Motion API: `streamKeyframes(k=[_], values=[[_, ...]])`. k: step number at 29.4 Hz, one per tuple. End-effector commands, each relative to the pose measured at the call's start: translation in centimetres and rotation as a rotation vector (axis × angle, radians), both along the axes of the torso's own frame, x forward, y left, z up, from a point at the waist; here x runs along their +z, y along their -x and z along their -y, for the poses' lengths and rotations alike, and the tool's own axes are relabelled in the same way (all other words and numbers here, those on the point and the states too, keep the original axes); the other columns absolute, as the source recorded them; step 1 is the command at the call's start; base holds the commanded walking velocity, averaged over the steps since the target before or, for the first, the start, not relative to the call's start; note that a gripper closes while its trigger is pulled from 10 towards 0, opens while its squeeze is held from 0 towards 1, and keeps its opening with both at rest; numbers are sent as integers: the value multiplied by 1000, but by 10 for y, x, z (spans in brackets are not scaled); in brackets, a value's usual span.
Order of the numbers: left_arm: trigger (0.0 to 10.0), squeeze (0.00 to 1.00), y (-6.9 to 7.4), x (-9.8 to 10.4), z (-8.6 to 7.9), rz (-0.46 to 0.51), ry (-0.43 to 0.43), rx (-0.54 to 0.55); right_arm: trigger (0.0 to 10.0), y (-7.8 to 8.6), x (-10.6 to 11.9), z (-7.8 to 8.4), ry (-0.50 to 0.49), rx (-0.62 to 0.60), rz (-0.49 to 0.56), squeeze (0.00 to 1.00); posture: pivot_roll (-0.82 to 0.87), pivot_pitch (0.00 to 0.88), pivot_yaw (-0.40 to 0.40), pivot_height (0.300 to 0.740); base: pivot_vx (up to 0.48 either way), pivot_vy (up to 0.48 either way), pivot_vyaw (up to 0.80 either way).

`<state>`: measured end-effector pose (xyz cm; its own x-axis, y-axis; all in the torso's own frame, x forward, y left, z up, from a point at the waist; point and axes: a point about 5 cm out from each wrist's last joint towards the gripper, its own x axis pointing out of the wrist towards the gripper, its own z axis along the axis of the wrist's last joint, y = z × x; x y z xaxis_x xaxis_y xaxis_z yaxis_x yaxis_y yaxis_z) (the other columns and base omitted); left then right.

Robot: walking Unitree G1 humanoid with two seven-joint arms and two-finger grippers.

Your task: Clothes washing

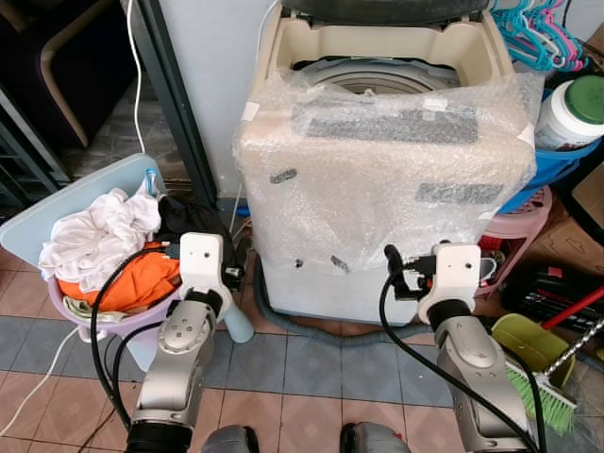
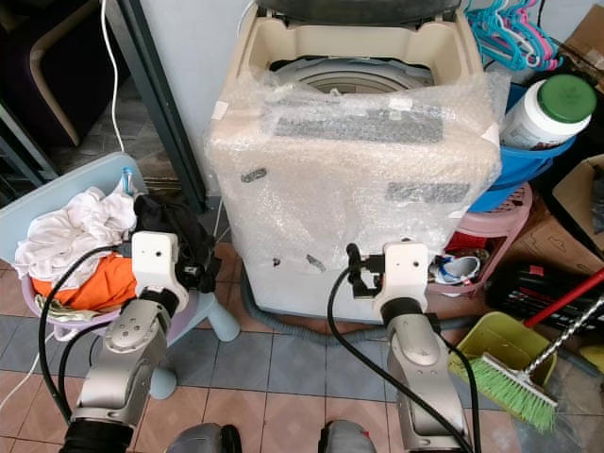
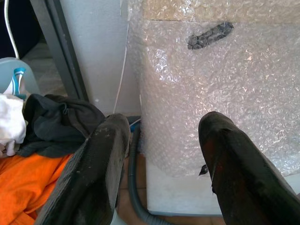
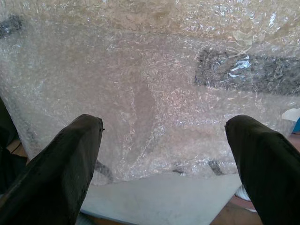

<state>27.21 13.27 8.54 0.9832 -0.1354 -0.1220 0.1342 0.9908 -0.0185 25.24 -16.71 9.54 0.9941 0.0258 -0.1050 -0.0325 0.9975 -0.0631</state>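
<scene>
Nearest, two arms raised side by side over the tiled floor [image 1: 311, 368], wrists level, as if squared up to the machine ahead of a first reach. Left gripper [image 3: 161, 140] with jaws parted wide and holding nothing, aimed at the gap between basket and washer; right gripper [image 4: 164, 140] likewise wide apart and empty, pointed straight at the bubble wrap [image 1: 377, 179].

Just beyond the left arm, a lilac basket [image 1: 71, 316] on a small plastic chair, heaped with clothes [image 1: 99, 241]: white on top, orange beneath, a dark piece [image 3: 56, 122] spilling toward the washer. Set close beside the machine, probably for a short carry.

Further on, the washer [image 1: 387, 57], front swathed in wrap, lid up and drum [image 1: 368, 75] exposed, ready for loading. Grey hose [image 1: 311, 330] curling round its base.

Off to the right, a broom [image 1: 538, 387], stacked tubs [image 1: 552, 165] with a white jar [image 1: 571, 113], and hangers [image 1: 538, 28] behind.

Nothing loaded yet, by the look of it.
</scene>
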Motion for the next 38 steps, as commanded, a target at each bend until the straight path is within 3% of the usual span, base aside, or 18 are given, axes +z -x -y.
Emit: streamKeyframes(k=[1, 9, 24, 38], values=[[10000, 0, 0, -1, -2, -7, -10, 4, 10000, -1, -1, 0, -10, -5, -13, 0, -104, 71, 40, 740, 0, 0, 0], [10000, 0, -2, 1, 0, 8, -21, -15, 10000, -4, 6, -6, -47, 47, 40, 0, -104, 72, 42, 740, 0, 0, 0], [10000, 0, -3, 2, 0, 13, -23, -14, 10000, -3, 6, -7, -41, 59, 43, 0, -107, 74, 47, 740, 0, 0, 0], [10000, 0, -5, 0, -3, 3, -35, 11, 10000, -5, 14, -15, -58, 123, 77, 0, -106, 73, 46, 740, 0, 0, 762]])
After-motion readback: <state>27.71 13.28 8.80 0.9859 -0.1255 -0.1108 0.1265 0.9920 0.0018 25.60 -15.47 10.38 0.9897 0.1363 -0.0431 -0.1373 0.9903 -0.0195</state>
